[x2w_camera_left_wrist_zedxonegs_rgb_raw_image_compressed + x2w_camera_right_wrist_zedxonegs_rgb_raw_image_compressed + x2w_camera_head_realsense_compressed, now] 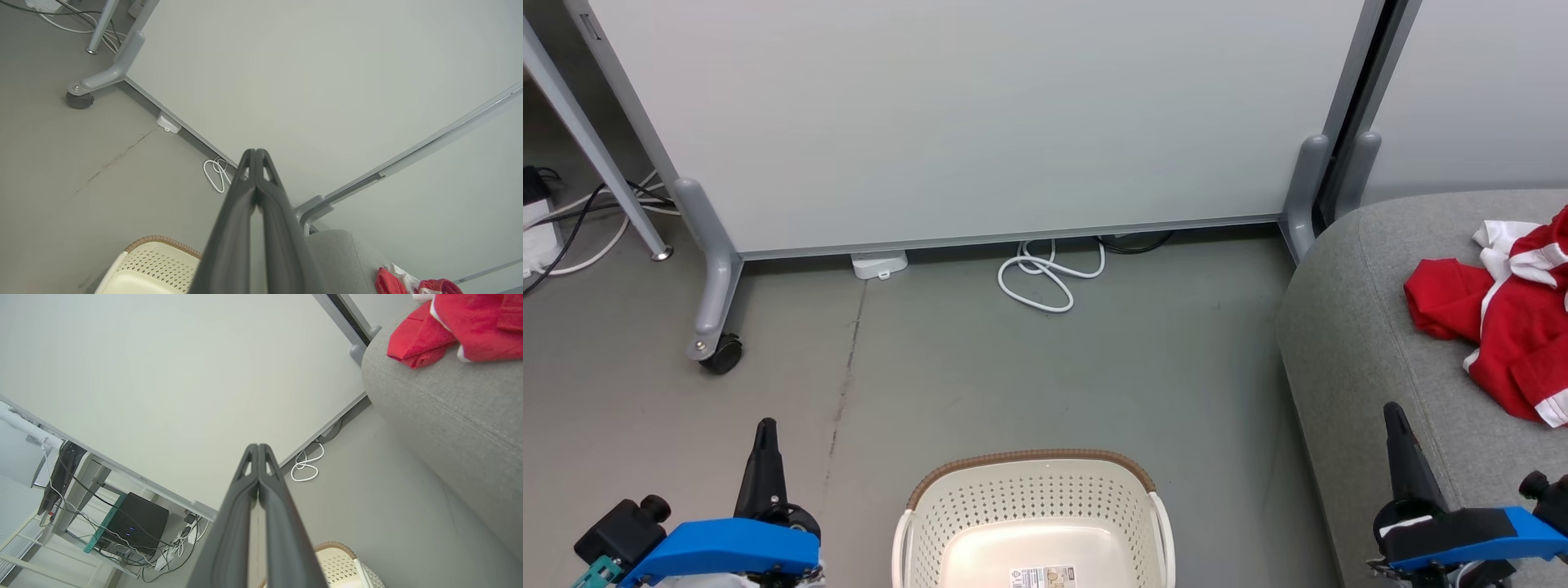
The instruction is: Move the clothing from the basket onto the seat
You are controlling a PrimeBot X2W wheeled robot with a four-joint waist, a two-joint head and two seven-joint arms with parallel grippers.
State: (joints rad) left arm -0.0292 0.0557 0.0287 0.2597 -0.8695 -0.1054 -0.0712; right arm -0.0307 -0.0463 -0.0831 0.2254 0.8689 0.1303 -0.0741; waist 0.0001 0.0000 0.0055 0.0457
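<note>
Lying on the seat, clothing seems clear of right gripper's fingers.

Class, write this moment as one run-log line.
basket: empty where visible | clothing: on seat | left hand: shut, holding nothing | right hand: shut, holding nothing

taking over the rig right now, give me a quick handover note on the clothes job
Grippers: left gripper and right gripper both have jaws shut on nothing, held low on either side of the basket, fingers pointing forward.
Things: the red clothing lies in a heap on the seat, at the right. The basket stands on the floor in front of the robot.
Done: the part of the basket in view is empty, only its sticker shows on the bottom.
Left: putting the red clothing in the basket. The basket's near end is cut off by the picture, so check it before calling the job finished.
</note>
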